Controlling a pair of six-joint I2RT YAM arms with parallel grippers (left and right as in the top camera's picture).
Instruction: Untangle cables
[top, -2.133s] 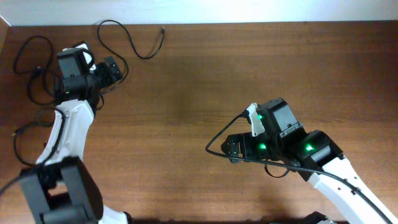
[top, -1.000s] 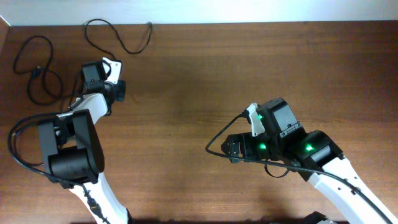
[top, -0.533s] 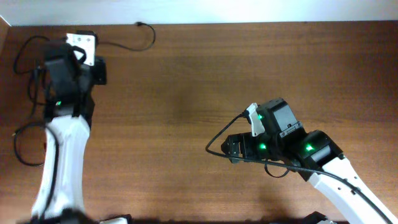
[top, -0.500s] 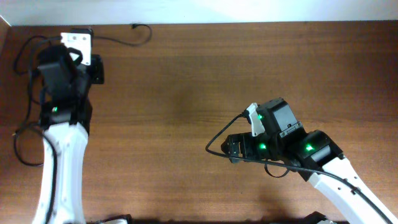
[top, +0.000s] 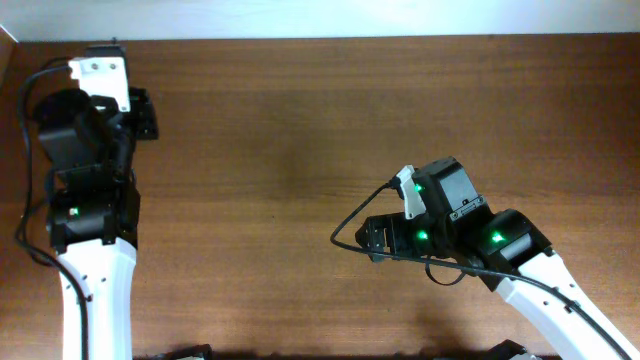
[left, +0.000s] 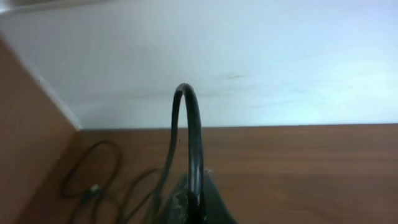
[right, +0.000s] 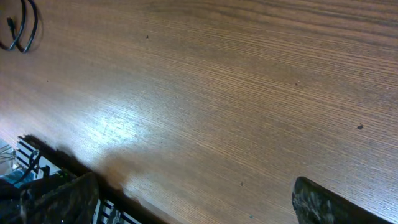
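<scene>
In the left wrist view, a thin black cable (left: 194, 143) arches up out of my left gripper (left: 193, 210), whose jaws are shut on it. More of the cables (left: 92, 188) lie looped on the table behind it, by the left wall. From overhead, the left gripper (top: 140, 110) is at the back left corner and the arm hides most of the cables. My right gripper (top: 372, 240) hovers open over bare wood in the front middle, holding nothing. The right wrist view shows a cable loop (right: 23, 50) far off at the upper left.
A white wall (left: 249, 62) runs along the table's back edge, close behind the left gripper. The table's left edge (top: 8, 60) is beside the left arm. The right arm's own thick black wire (top: 350, 225) loops out beside its gripper.
My left arm has swung back and left into the corner, taking the held cable with it; the strand along the back edge no longer shows overhead. The right arm has not moved.
</scene>
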